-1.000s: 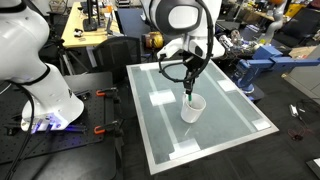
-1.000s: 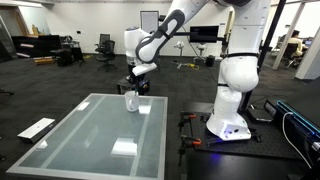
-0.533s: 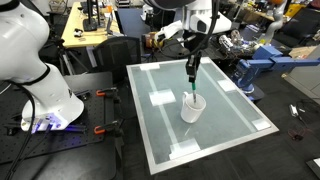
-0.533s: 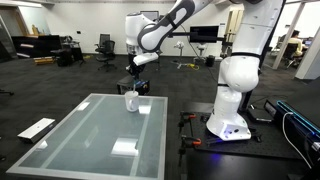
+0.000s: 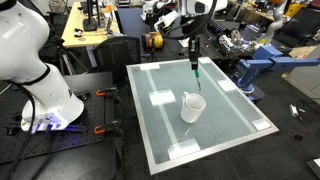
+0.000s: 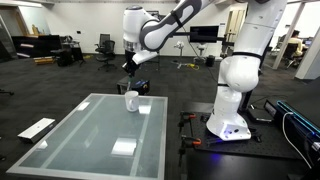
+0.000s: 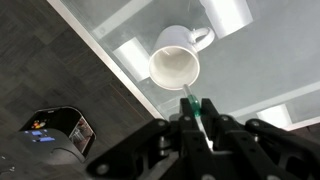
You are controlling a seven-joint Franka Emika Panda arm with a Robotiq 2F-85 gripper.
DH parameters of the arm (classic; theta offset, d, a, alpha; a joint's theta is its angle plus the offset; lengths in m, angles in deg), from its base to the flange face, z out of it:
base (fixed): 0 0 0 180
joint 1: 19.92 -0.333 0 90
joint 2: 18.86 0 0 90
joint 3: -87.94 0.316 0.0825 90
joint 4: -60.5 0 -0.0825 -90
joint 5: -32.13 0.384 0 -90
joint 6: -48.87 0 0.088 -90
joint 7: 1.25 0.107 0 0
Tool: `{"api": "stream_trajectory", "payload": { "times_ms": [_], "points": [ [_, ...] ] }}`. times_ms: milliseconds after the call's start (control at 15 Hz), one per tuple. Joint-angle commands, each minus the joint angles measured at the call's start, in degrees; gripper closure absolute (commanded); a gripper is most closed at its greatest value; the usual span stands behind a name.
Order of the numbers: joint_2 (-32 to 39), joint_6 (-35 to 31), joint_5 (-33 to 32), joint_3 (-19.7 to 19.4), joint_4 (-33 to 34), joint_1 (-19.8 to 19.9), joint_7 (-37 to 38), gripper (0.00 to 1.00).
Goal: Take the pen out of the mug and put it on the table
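My gripper [image 5: 193,45] is shut on the thin green pen [image 5: 195,72] and holds it hanging upright, clear above the white mug [image 5: 192,107]. The mug stands upright on the pale glass table [image 5: 160,130], near its middle. In the wrist view the pen [image 7: 196,109] sits pinched between the jaws [image 7: 197,118], and the mug [image 7: 175,66] is below with its inside showing empty and its handle to the right. In an exterior view the gripper [image 6: 129,66] hangs above the mug [image 6: 131,101] near the table's far edge [image 6: 120,97].
White tape patches [image 5: 162,98] mark the table top. A white robot base [image 5: 40,90] stands beside the table on a black bench. A wooden workbench [image 5: 85,30] is behind. A black device [image 7: 55,132] lies on the floor off the table's edge.
The gripper has risen straight up with the pen. The pen's lower end was in the mug a second ago and now hangs clear above it. The mug has not moved.
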Motion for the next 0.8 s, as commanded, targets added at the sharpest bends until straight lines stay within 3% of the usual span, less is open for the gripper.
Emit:
{"api": "stream_trajectory", "payload": {
  "times_ms": [0, 733],
  "points": [
    [-1.0, -4.5, -5.3, 2.8, -2.3, 0.4, 2.2, 0.96],
    [4.5, -8.8, -13.3, 8.8, -1.3, -2.2, 7.3, 0.96]
  ]
}}
